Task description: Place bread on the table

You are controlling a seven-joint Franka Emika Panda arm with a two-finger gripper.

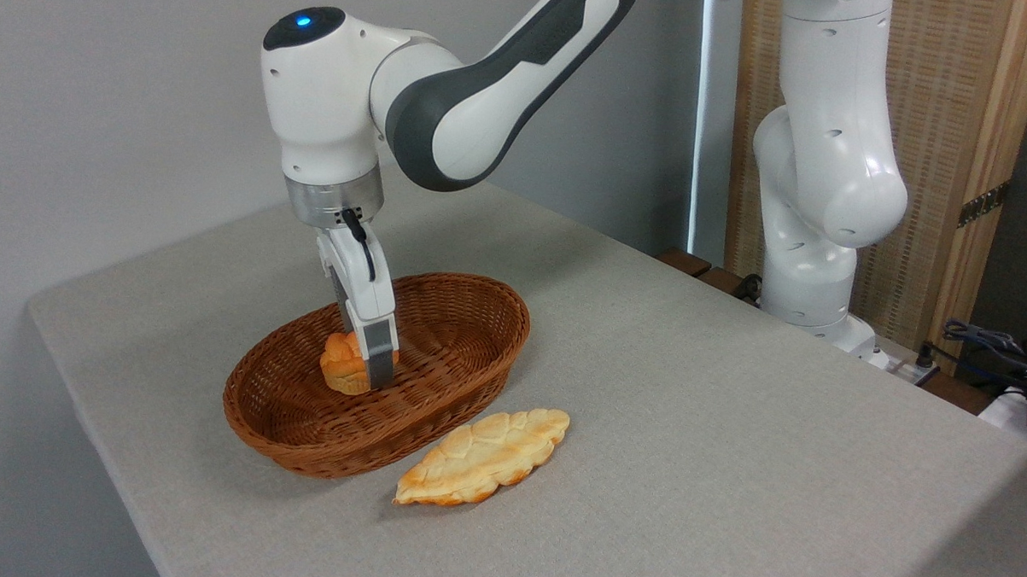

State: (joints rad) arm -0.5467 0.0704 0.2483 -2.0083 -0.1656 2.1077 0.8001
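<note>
While the bread (342, 365) sits in the basket (441, 405), our gripper (374, 360) reaches it, grip unclear to us; lifting and setting on the table (731, 416) remain.

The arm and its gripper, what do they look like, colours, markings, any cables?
The arm has glossy white rounded shells with dark grey bands at the joints. One joint cap is black with a small glowing blue light. A silver metal ring sits at the wrist, and a short black cable runs down from it. The gripper is white and slim, ending in grey fingertips.
</note>
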